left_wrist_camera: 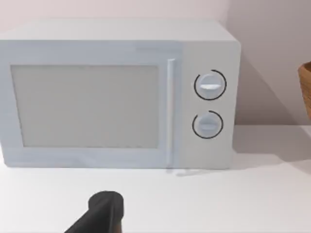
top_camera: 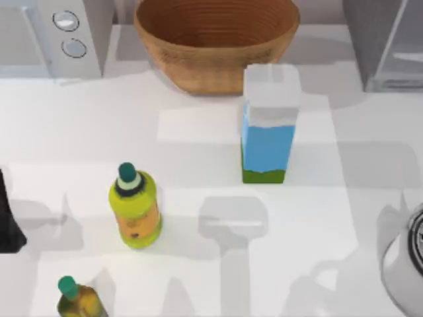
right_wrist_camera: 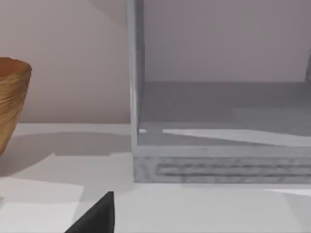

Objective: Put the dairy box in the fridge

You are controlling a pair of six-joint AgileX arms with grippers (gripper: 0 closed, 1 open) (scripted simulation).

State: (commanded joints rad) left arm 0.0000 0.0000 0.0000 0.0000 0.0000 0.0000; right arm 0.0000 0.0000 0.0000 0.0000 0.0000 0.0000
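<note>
the carton [top_camera: 268, 125] is standing upright on the table [top_camera: 198, 139], a bit right of centre in the top view, just in front of the wicker basket [top_camera: 217, 39] and apart from it as far as you can tell. white top, blue middle, green strip at the bottom.

the fridge [top_camera: 386, 43] sits at the far right corner. in the right wrist view it [right_wrist_camera: 218, 141] looks open, with a bare grey shelf inside, and the basket's edge [right_wrist_camera: 12, 102] is off to one side.

the microwave [top_camera: 49, 36] is at the far left corner; the left wrist view faces it [left_wrist_camera: 116, 97] head on, door closed, two round dials on the front panel.

two bottles sit on the left half: a yellow-green one [top_camera: 135, 206] with a teal cap about mid-depth, and another [top_camera: 79, 300] at the near edge, partly cut off. a shiny kettle-like thing [top_camera: 406, 261] is at the near right edge.

your left arm [top_camera: 8, 218] is parked at the left edge of the table, well apart from the carton. the left gripper [left_wrist_camera: 104, 211] is just a dark finger tip low in its own view, can't tell whether it's spread or pressed together. same for the right gripper [right_wrist_camera: 97, 216], one dark tip, can't tell either.
</note>
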